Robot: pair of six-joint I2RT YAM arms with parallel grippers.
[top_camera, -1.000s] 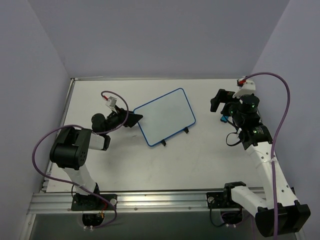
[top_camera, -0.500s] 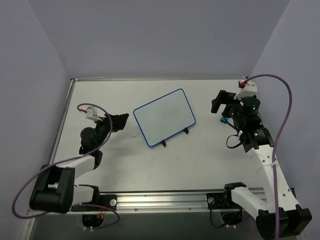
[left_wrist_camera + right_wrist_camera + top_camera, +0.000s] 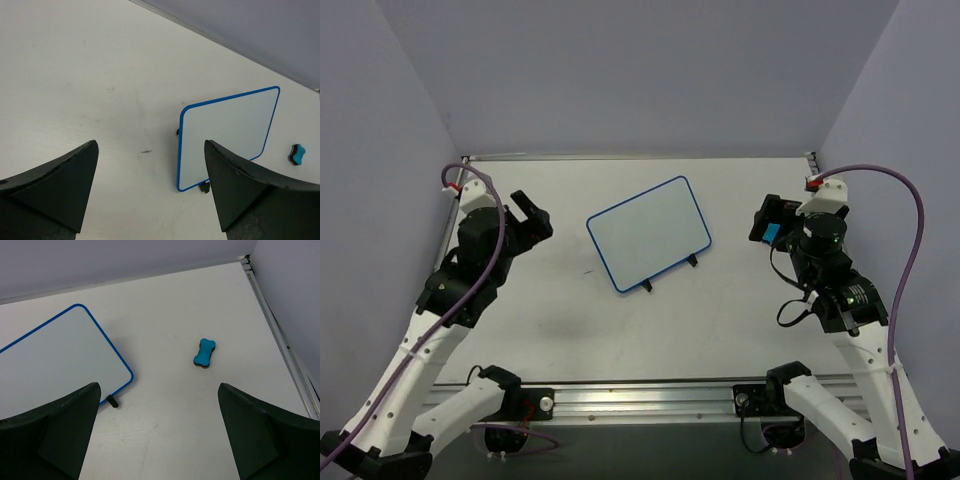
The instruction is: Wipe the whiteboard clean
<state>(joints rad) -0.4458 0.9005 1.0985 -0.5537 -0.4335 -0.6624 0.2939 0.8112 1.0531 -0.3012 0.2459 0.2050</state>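
The whiteboard (image 3: 648, 234) rested on the white tabletop (image 3: 720, 320) at mid-depth, between the two arms and apart from both. In the top view it sat skewed, with its long edges running from lower left to upper right. Its blue rim enclosed a plain white face, and two small black feet (image 3: 670, 274) projected from its near long edge. Whether the board lay flat or leaned on those feet could not be determined. The left gripper (image 3: 532, 215) hung above the left part of the tabletop, well apart from the board, with its jaws spread wide and nothing between them. The left wrist view confirmed this: both dark fingers (image 3: 50, 190) framed bare tabletop, with the whiteboard (image 3: 227, 135) beyond them and to the right. The right gripper (image 3: 772, 220) was positioned above the right part of the tabletop, its jaws likewise spread wide and holding nothing. In the right wrist view, a bone-shaped blue eraser (image 3: 204, 352) with a dark underside lay on the tabletop between the fingers (image 3: 260, 435) and beyond them, touching neither. The eraser sat to the right of the whiteboard (image 3: 60, 357), clear of its corner and short of the tabletop's right edge. In the top view, the right gripper covered part of the eraser. A purple cable (image 3: 910, 230) looped off the right arm. An aluminium rail (image 3: 650, 400) ran along the near edge and carried both arm bases.
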